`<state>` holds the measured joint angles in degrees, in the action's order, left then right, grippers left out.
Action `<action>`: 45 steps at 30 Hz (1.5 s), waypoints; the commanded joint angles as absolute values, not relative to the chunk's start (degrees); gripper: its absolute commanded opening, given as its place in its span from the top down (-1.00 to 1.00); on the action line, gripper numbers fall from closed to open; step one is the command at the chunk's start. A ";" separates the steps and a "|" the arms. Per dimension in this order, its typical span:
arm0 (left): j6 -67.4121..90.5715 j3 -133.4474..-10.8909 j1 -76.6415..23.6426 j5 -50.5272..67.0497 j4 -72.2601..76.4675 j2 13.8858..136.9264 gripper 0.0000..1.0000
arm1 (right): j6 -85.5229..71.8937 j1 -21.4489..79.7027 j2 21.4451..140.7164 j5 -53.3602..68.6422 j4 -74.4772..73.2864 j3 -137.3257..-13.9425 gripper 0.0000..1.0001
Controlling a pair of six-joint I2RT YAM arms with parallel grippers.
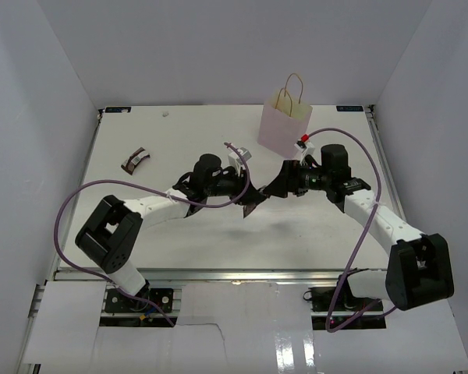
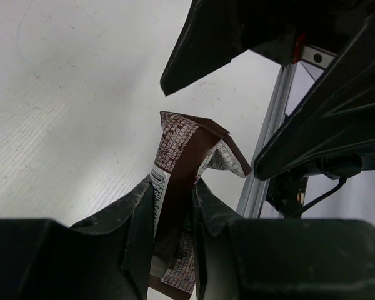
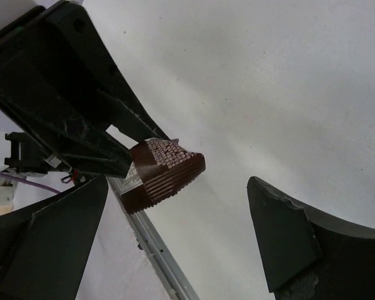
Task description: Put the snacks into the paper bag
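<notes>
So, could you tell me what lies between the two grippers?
The dark brown bar, pinched by the left gripper, facing the open right gripper; both wrist views show it.

A matte white surface [image 1: 218,241] fills the scene, boxed in by a plain white left wall [image 1: 31,117], back wall [image 1: 218,47] and right wall [image 1: 444,93]. An aluminium rail [image 1: 242,274] edges its near side, with white panels [image 1: 70,315] below it. The light is even and diffuse, leaving only faint, soft shadows
</notes>
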<state>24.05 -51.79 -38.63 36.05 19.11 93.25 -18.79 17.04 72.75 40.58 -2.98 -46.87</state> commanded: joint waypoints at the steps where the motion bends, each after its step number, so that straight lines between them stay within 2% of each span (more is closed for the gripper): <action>1: 22.50 -52.73 -39.46 33.66 21.44 90.70 0.28 | -24.96 17.40 74.35 41.13 -0.79 -48.78 -0.96; 6: 22.85 -53.44 -40.25 34.19 21.80 91.67 0.28 | -26.63 17.58 76.55 42.10 -0.70 -49.74 -1.00; 7: 22.85 -53.61 -40.34 34.28 21.80 91.84 0.28 | -26.80 17.49 76.81 42.36 -0.70 -49.75 -0.85; 9: 23.03 -53.70 -40.52 34.37 21.97 91.93 0.28 | -27.68 17.49 77.69 43.68 1.84 -49.66 -0.74; 10: 23.03 -53.88 -40.52 34.45 21.97 92.02 0.27 | -27.77 17.49 77.96 44.12 2.37 -49.57 -0.59; 12: 23.29 -53.96 -40.69 34.80 22.15 92.11 0.27 | -27.95 17.49 78.31 45.26 3.33 -49.39 -0.47; 13: 23.29 -53.96 -40.78 34.89 22.15 92.28 0.27 | -28.21 17.49 78.48 45.70 3.69 -49.31 -0.30; 15: 23.38 -54.23 -40.87 34.72 22.24 92.37 0.25 | -28.74 17.49 78.49 47.45 5.00 -48.87 -0.10; 16: 23.38 -54.32 -40.96 34.72 22.24 92.46 0.25 | -29.18 17.49 78.40 47.90 5.53 -48.61 0.10; 18: 23.47 -54.67 -41.04 34.54 22.24 92.72 0.24 | -29.62 17.49 78.05 49.39 6.59 -47.82 0.27; 19: 23.55 -54.84 -40.96 34.54 22.32 92.99 0.23 | -30.14 17.49 77.96 49.83 7.55 -47.46 0.45; 24: 24.26 -56.33 -41.04 34.63 22.41 93.87 0.12 | -30.06 17.40 76.99 52.12 8.96 -46.85 0.84; 31: 22.86 -55.55 -41.04 36.21 22.24 90.54 -0.45 | -23.22 14.95 75.15 54.66 8.35 -47.90 0.85; 37: 12.23 -50.28 -40.87 37.71 16.80 76.68 -0.86 | -0.12 8.62 77.07 60.54 -8.24 -59.92 0.85; 42: 1.77 -48.26 -40.78 26.66 0.46 65.85 -0.86 | 6.76 1.59 78.66 63.54 -11.16 -73.45 0.85; 45: -3.15 -43.26 -40.78 15.75 -5.18 59.96 -0.87 | 7.90 -0.08 80.50 59.08 -10.81 -82.92 0.85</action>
<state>5.06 -47.88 -40.73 26.72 5.65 63.11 2.37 1.39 79.40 59.40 -10.52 -74.37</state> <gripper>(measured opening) 0.930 0.166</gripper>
